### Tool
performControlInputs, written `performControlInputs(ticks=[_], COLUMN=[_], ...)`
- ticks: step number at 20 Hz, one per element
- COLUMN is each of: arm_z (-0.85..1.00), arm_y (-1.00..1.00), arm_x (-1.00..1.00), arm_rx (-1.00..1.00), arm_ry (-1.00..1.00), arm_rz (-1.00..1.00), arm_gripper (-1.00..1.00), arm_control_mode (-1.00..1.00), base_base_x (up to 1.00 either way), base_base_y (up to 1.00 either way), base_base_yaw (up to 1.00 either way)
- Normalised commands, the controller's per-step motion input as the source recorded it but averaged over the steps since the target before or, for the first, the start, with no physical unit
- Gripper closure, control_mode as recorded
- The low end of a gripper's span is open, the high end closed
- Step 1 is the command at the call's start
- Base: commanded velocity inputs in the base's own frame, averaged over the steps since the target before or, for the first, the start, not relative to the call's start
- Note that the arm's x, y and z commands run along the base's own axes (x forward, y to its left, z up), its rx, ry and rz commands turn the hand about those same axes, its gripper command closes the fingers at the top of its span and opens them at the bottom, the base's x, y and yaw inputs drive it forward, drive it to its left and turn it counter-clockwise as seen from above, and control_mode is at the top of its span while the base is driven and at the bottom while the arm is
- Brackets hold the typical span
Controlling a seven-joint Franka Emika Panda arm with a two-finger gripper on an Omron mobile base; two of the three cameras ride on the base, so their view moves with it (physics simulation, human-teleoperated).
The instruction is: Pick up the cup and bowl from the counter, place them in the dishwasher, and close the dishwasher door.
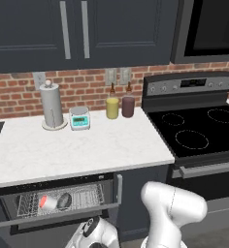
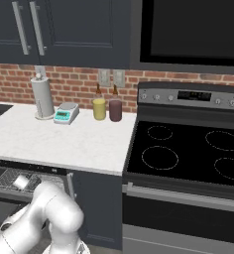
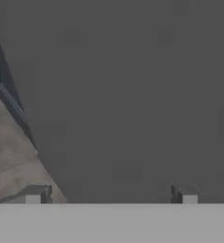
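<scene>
The cup (image 1: 47, 202) lies on its side in the silver wire rack of the dishwasher (image 1: 89, 193), its red inside showing; it also shows in the right base view (image 2: 21, 182). Right beside it rests the dark bowl (image 1: 64, 200). The dishwasher door (image 1: 48, 220) stands partly raised below the white counter (image 1: 87, 145). My arm bends low in front of the door. In the hand view my gripper (image 3: 111, 195) is open with nothing between its wide-set fingertips (image 3: 38, 194), and it faces a flat grey panel (image 3: 123, 95) close up.
On the counter's back stand a paper towel roll (image 1: 52, 105), a small scale (image 1: 79, 117), a yellow bottle (image 1: 112, 106) and a maroon bottle (image 1: 128, 105). The black stovetop (image 1: 199, 131) lies to the right. Brownish floor (image 3: 9, 156) shows left of the panel.
</scene>
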Motion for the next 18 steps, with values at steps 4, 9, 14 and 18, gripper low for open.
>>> performControlInputs(ticks=[4,9,14,18], arm_z=[-0.26,-0.34,-0.41,-0.35], arm_y=[-0.14,-0.1,-0.15,-0.21], arm_x=[0.89,0.75,0.89,0.73], arm_rx=[0.18,0.16,0.12,0.09], arm_ry=[-0.17,-0.17,-0.16,-0.17], arm_rz=[-0.31,-0.34,-0.41,-0.35], arm_gripper=[-1.0,-1.0,-1.0,-1.0], arm_control_mode=[-1.0,-1.0,-1.0,-1.0], base_base_x=[0.0,0.0,0.0,0.0], base_base_y=[0.0,0.0,0.0,0.0], base_base_yaw=[0.0,0.0,0.0,0.0])
